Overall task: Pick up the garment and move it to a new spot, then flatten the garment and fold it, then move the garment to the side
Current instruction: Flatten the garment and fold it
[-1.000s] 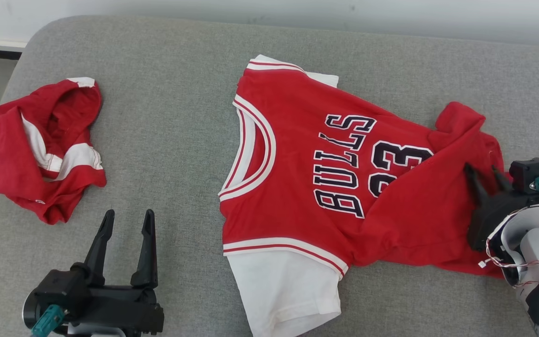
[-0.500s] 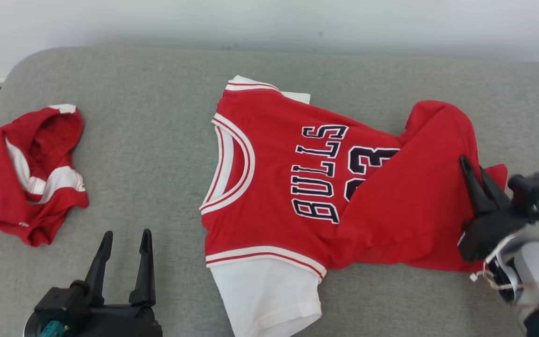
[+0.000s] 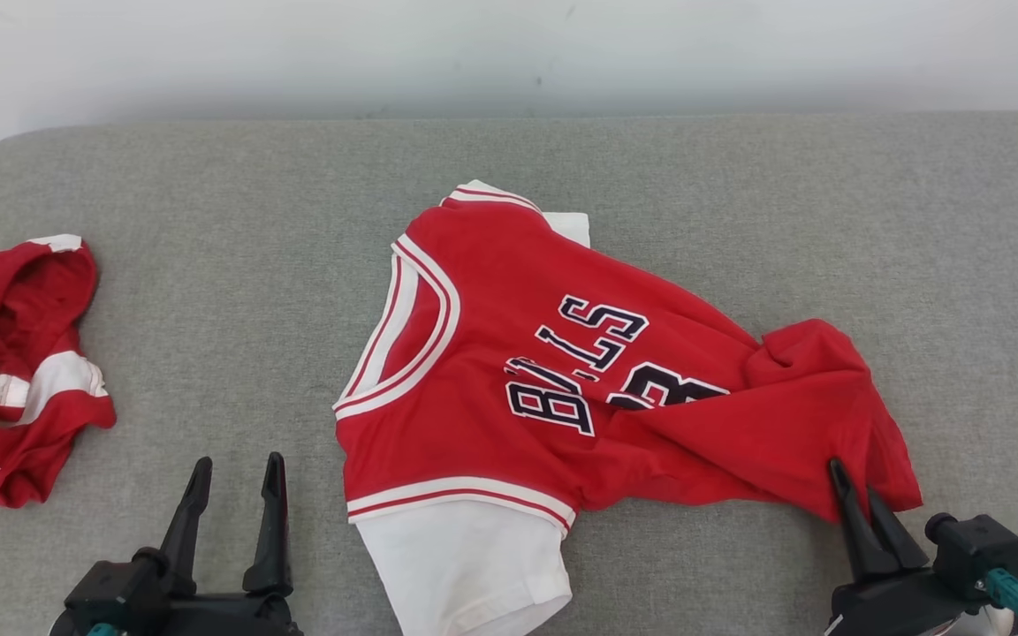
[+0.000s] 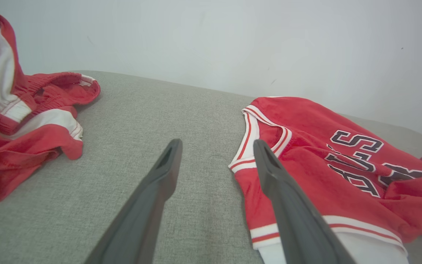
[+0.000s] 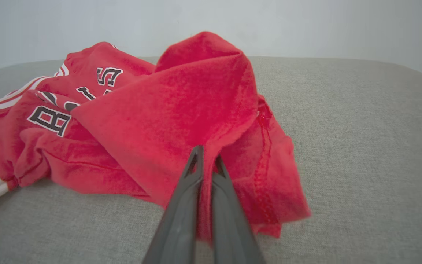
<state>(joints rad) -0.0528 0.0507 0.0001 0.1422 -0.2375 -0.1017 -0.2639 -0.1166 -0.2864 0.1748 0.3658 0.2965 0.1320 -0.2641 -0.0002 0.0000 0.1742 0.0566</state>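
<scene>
The garment [image 3: 491, 353] is a red jersey with white trim, white sleeves and dark lettering, lying crumpled on the grey cushion [image 3: 208, 221]. Its right part is bunched up and folded over the number. My right gripper [image 3: 854, 481] is at the lower right, shut on the jersey's red hem. In the right wrist view the gripper [image 5: 207, 154] pinches a fold of the garment [image 5: 167, 106], which rises in a peak beyond it. My left gripper [image 3: 239, 461] stands open at the lower left, empty, just left of the jersey's collar [image 4: 262, 124]; its fingers [image 4: 159, 183] frame bare cushion.
A second red and white piece of clothing [image 3: 14, 371] lies crumpled at the cushion's far left edge, also near in the left wrist view [image 4: 20, 121]. A pale wall [image 3: 509, 53] runs behind the cushion. Bare grey cushion lies between the two garments and to the right.
My right gripper has shut on the jersey's hem and drawn it toward the near edge, bunching cloth over the number. The head camera has tilted. The left gripper stays open.
</scene>
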